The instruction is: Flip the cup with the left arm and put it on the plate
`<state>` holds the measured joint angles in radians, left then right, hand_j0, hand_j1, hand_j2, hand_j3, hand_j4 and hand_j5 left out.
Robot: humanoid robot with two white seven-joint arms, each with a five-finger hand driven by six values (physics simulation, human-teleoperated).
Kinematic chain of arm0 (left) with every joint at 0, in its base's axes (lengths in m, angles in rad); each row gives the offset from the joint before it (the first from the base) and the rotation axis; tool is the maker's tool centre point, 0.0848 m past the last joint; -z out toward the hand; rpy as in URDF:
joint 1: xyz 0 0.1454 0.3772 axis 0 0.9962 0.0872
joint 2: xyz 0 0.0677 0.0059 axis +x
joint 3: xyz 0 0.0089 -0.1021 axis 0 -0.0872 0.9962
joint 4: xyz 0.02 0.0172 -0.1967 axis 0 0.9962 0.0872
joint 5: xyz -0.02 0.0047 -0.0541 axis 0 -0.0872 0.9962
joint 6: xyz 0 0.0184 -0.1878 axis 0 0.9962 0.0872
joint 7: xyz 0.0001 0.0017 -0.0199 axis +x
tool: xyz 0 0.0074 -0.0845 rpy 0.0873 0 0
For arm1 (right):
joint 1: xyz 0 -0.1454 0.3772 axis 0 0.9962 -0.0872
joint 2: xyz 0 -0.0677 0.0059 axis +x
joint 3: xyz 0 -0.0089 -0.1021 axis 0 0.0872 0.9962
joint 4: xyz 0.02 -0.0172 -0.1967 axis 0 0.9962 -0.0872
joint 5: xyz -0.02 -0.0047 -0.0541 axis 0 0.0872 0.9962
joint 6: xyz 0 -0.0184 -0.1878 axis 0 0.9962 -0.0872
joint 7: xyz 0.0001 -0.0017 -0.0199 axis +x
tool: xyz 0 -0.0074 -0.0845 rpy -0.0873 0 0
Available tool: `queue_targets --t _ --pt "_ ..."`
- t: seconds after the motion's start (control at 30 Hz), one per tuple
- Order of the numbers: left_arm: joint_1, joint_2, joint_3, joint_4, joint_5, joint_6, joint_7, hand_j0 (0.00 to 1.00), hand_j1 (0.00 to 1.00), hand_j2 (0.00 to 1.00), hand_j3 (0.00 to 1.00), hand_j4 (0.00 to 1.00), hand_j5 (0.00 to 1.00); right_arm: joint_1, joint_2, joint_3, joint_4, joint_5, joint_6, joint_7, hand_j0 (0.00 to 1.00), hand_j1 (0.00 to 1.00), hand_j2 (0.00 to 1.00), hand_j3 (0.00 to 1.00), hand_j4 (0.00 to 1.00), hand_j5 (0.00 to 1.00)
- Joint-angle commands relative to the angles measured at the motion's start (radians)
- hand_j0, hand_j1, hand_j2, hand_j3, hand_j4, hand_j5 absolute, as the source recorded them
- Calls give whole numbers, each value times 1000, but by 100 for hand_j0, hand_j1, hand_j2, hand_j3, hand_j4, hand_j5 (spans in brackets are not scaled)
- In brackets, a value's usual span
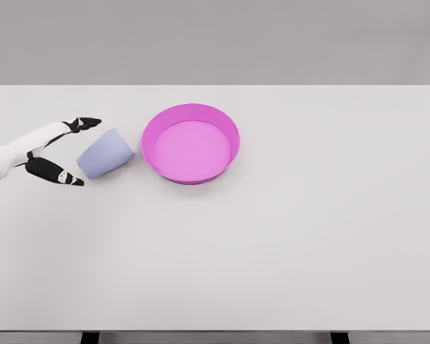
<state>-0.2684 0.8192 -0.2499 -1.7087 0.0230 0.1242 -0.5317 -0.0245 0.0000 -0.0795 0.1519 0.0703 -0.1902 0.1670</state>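
Left robot hand (57,152) of mine at table's left edge, fingers (82,123) spread wide, holding nothing, thumb and fingers flanking narrow end of cup (105,153). Cup pale blue, lying on side, just left of plate (190,143). Plate pink, raised rim, sits on white table (308,236).

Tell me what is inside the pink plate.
Nothing shows inside the pink plate: its floor is bare, though the near wall hides a thin strip. The cup lies on its side on the table left of it, between the left hand's spread fingers.
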Motion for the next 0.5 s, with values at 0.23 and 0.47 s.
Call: queue_targets --t 0.23,0.47 --pt "-86 -37 -103 -46 -140 256 -24 100 100 100 100 100 100 0 0 1 0 0 0 0 100 100 100 100 100 100" --pt "-100 -45 -103 -54 -149 301 -47 100 100 100 100 100 100 0 0 0 0 0 0 0 100 100 100 100 100 100"
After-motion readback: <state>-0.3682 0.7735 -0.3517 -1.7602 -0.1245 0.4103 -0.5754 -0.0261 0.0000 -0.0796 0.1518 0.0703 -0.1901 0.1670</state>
